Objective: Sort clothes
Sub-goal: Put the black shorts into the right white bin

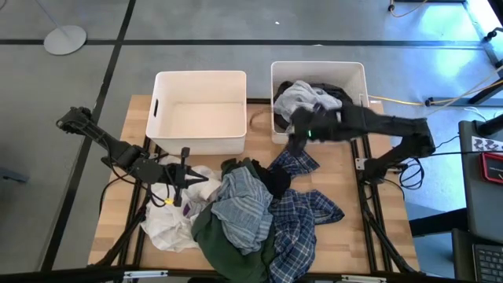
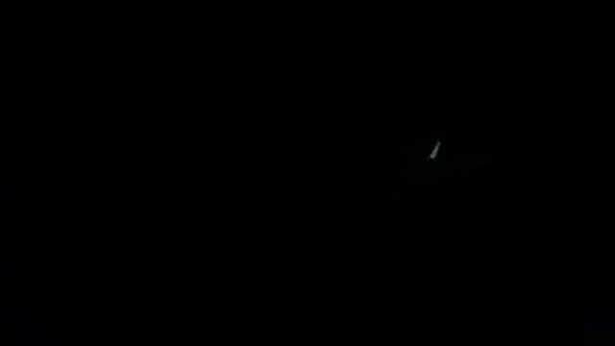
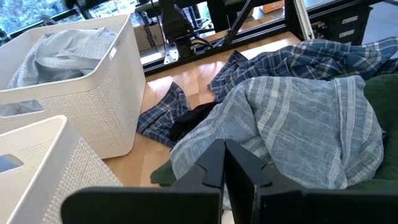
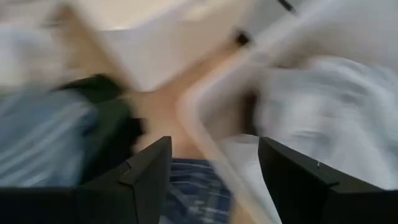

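A heap of clothes lies on the table's near half: a pale grey-blue striped garment [image 1: 240, 200] on top, a navy-and-white plaid shirt [image 1: 302, 216] to its right, dark green cloth [image 1: 224, 244] under it and white cloth [image 1: 169, 224] at the left. More clothes, pale grey [image 1: 302, 98] and dark, lie in the right white bin [image 1: 357, 75]. My left gripper [image 1: 186, 179] is shut at the heap's left side, its fingers [image 3: 224, 168] pointing at the striped garment [image 3: 298, 124]. My right gripper [image 1: 294, 134] hangs open over the right bin's near left corner, with nothing between its fingers [image 4: 214, 168].
The left white bin [image 1: 200, 75] stands beside the right one at the table's far side, with nothing in it. A plaid sleeve [image 3: 165, 112] and a dark garment [image 1: 275, 179] lie on bare wood in front of the right bin. Frame bars and cables run along the table's right edge.
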Controlling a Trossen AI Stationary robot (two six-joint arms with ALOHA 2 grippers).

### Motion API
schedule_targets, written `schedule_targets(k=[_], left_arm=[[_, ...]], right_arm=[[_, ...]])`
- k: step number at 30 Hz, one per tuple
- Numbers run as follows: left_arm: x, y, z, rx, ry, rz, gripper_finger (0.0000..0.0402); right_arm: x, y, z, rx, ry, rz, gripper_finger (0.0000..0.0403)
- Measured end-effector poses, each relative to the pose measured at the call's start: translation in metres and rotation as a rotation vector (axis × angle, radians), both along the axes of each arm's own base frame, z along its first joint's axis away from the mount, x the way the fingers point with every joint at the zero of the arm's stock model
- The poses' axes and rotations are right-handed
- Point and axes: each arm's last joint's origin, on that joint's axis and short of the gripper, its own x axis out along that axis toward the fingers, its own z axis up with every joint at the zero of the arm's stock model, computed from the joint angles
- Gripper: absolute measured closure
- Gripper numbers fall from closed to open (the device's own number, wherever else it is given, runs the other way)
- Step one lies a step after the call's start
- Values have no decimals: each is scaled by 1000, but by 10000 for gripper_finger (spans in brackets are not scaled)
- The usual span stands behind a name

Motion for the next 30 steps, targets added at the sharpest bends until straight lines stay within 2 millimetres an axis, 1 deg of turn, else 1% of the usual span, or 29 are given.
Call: schedule_targets(k=[3,7,10,13,16,22,26,30], left_arm=[[1,-1,-1,-11,6,5,400],[4,-3,-4,-4,23,7,400],[7,-4,-7,3,33,9,400],[8,-4,-8,10,39,10,400],[9,-4,-8,23,42,8,400],[9,-4,-9,26,44,8,400],[9,-4,-9,26,44,8,400],[9,-4,-9,26,44,8,400]], right_arm=[[9,34,-2,-7,-50,132,162],[22,75,-17,-38,-102,299,162],[30,100,-33,-60,-130,399,162],[37,118,-52,-77,-122,464,162],[43,130,-67,-87,-111,503,162],[58,142,-93,-84,-71,526,162],[66,147,-105,-57,-52,549,162],[68,148,-112,-42,-20,560,162]])
